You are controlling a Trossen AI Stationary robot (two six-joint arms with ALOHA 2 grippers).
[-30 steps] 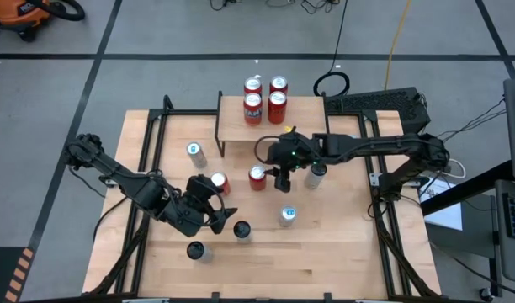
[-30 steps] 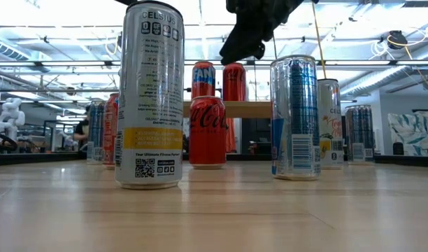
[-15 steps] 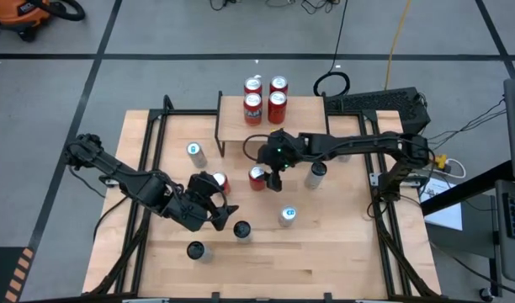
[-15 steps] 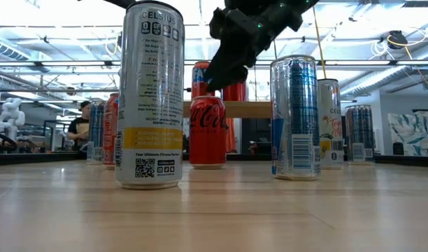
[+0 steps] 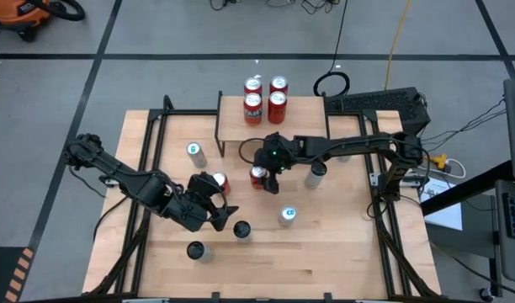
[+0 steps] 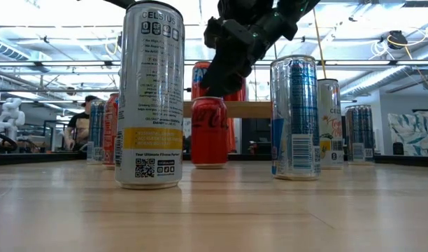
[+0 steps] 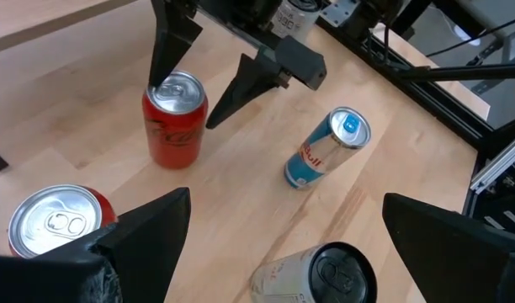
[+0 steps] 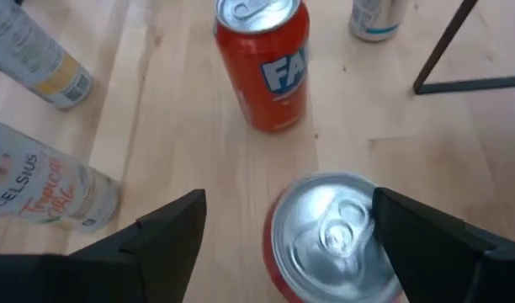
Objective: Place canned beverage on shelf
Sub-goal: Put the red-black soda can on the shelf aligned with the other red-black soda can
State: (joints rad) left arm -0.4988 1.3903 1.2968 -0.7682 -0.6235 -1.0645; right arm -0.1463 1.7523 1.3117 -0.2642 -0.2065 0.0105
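The right gripper (image 5: 259, 171), fingers spread wide, straddles the red aluminium Coca-Cola can (image 5: 257, 176) just before the small wooden shelf's (image 5: 298, 126) front edge; centre it, descend, close squarely.

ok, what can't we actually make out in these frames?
- Red Coca-Cola can: the right gripper straddles it with fingers apart. Contact cannot be told in any view; in the high view the gripper partly hides the can.
- Low wooden shelf: low view shows only a strip; cans block it.
- Left gripper: open; the tall Celsius can fills that side of the low view.
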